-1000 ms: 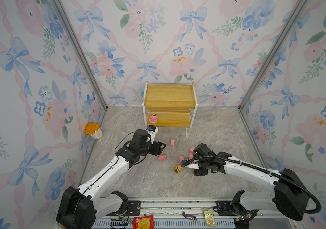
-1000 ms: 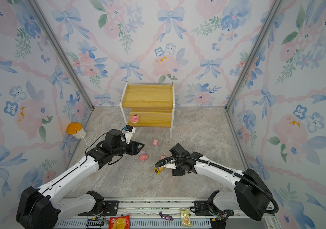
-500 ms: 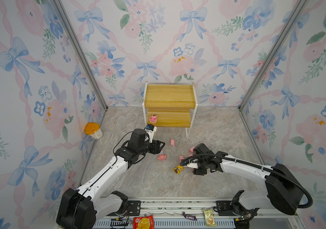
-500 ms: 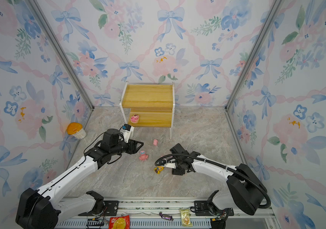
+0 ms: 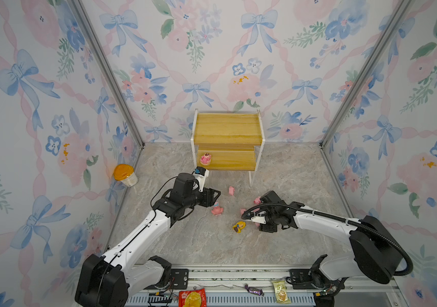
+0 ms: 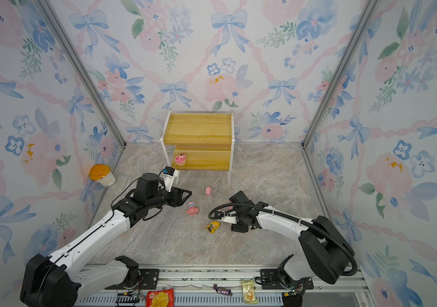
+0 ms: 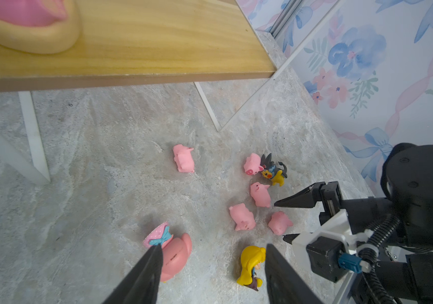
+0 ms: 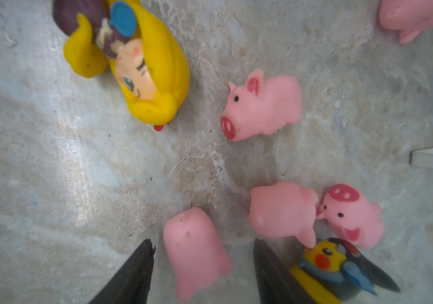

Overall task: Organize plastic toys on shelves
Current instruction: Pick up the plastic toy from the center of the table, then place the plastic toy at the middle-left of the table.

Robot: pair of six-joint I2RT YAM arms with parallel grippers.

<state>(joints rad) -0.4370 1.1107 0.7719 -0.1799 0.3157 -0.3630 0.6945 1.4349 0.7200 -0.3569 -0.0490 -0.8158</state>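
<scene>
Pig [image 8: 189, 231] sits btwn right gripper [image 8: 203, 246] jaws, apart, no contact; it should centre then squeeze w/o nudging black-and-yellow creature [image 8: 326, 259]. Left gripper [image 7: 213, 248] spread, empty.

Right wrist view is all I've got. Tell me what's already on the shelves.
Observer: Just one toy: a pig on a round base sits on the lower board of the shelves.
Operator: Give me the other arm's status.
Observer: The left gripper hovers open and empty above the floor, in front of the shelves.
Operator: Name a toy outside my frame.
Observer: A pink blue-hatted figure lies tipped over right by the left fingers.
</scene>
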